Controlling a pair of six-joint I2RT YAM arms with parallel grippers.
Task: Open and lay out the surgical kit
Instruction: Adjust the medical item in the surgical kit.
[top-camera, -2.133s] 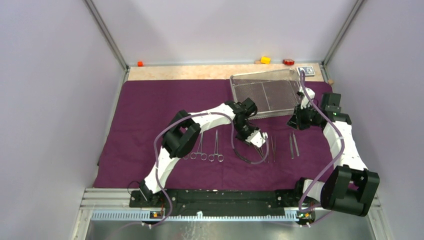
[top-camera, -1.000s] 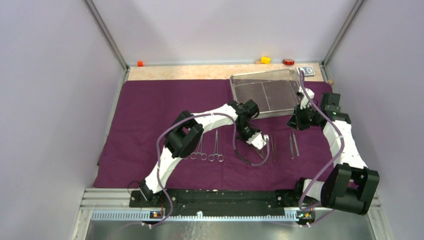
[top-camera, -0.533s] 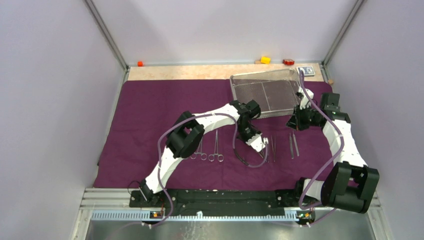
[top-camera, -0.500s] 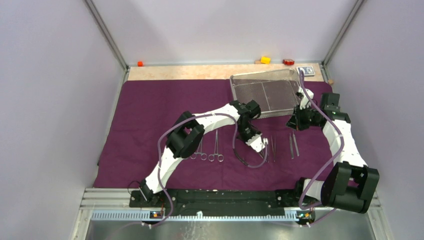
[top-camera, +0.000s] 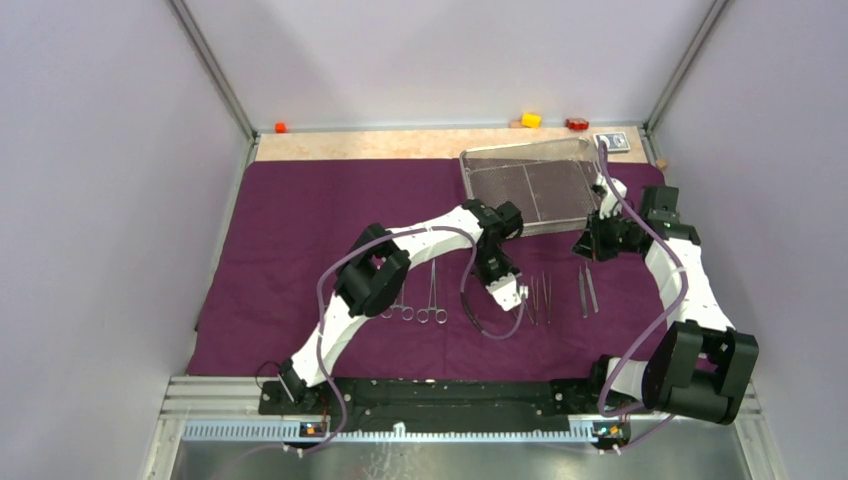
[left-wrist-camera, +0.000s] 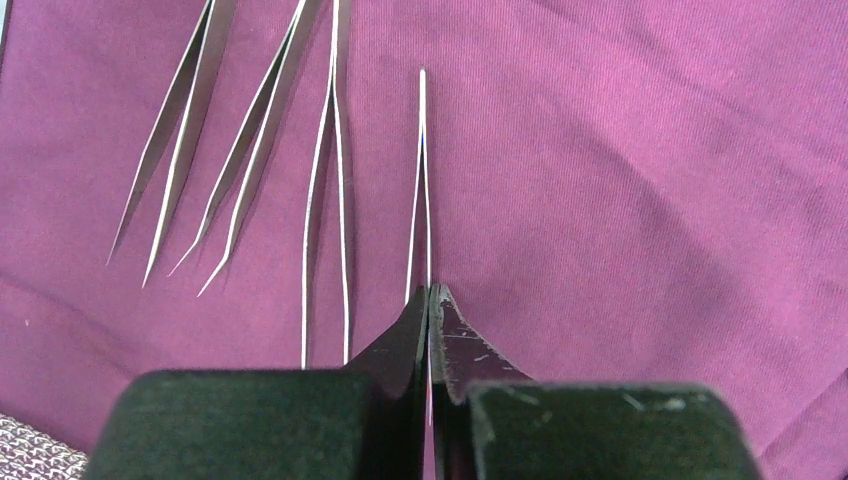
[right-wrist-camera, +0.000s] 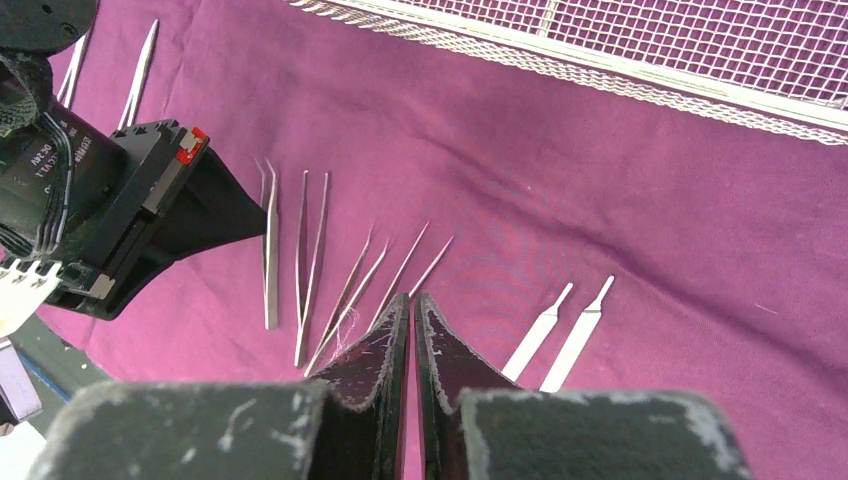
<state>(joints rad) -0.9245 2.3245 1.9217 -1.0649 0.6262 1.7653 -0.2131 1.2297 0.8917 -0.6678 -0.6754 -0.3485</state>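
Tweezers (left-wrist-camera: 422, 180) lie on the purple cloth wrap (top-camera: 300, 220) near the mesh tray (top-camera: 525, 147), one end pinched in the closed left gripper (left-wrist-camera: 430, 292); more tweezers (left-wrist-camera: 333, 50) lie just beside; clamps (top-camera: 432, 290) sit partly under the left arm (top-camera: 430, 225); the right gripper (right-wrist-camera: 412, 298), closed and empty, hovers over the cloth; blocks (top-camera: 530, 120) and a card packet (top-camera: 613, 141) rest on the counter (top-camera: 400, 143) behind.

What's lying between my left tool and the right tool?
Several tweezers laid side by side on the purple cloth; the right wrist view shows them clearest.
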